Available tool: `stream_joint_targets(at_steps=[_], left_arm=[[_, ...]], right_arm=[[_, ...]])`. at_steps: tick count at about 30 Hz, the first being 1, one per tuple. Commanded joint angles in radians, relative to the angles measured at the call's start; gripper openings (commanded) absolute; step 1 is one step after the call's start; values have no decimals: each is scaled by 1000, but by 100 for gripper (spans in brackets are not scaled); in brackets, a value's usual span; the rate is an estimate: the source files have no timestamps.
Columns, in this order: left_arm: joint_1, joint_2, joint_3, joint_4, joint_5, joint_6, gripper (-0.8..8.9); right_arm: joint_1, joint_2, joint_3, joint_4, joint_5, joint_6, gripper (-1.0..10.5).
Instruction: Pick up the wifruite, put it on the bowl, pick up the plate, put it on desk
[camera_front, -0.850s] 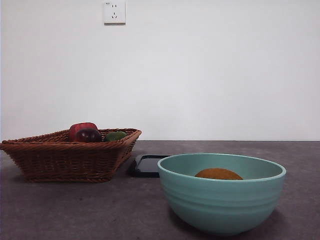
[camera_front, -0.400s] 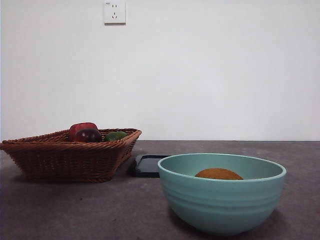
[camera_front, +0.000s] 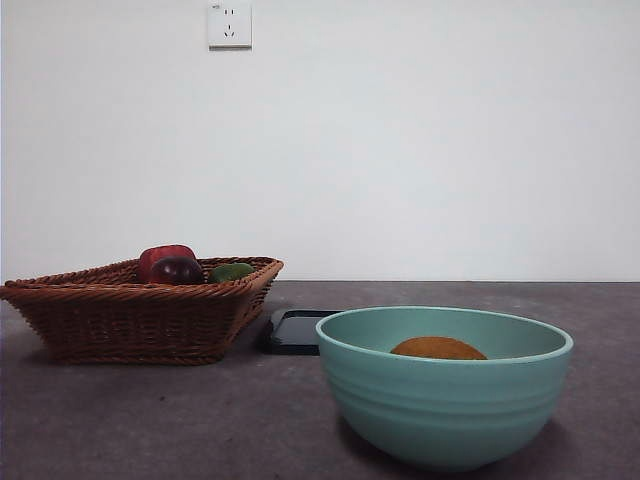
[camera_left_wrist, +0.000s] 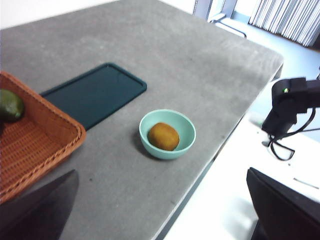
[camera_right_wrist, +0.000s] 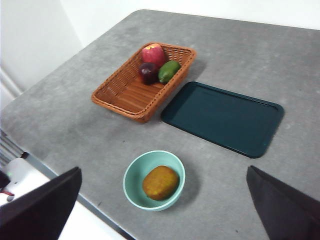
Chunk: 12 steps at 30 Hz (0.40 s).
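Observation:
The orange-brown wifruite (camera_front: 437, 348) lies inside the mint-teal bowl (camera_front: 445, 410) near the desk's (camera_front: 150, 420) front edge. It also shows in the left wrist view (camera_left_wrist: 163, 136) and the right wrist view (camera_right_wrist: 160, 182). The plate, a dark teal rectangular tray (camera_right_wrist: 222, 117), lies flat on the desk behind the bowl, beside the basket. My left gripper (camera_left_wrist: 161, 171) and my right gripper (camera_right_wrist: 164, 169) both hang high above the desk, open and empty. Neither shows in the front view.
A brown wicker basket (camera_right_wrist: 125, 92) stands on the desk next to the tray. It holds a red fruit (camera_right_wrist: 153, 52), a dark purple fruit (camera_right_wrist: 148, 71) and a green fruit (camera_right_wrist: 169, 71). A black arm part (camera_left_wrist: 290, 105) stands beyond the desk's edge.

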Motion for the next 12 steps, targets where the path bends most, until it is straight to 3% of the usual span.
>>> stream_joint_targets(at_steps=[1,12], left_arm=[[-11,0,6,30,1,-6,626],[-11,0,6,42,0,-1,626]], right_arm=[[3,6,21,6,15,24,650],[3,80,21,-8,33,64,650]])
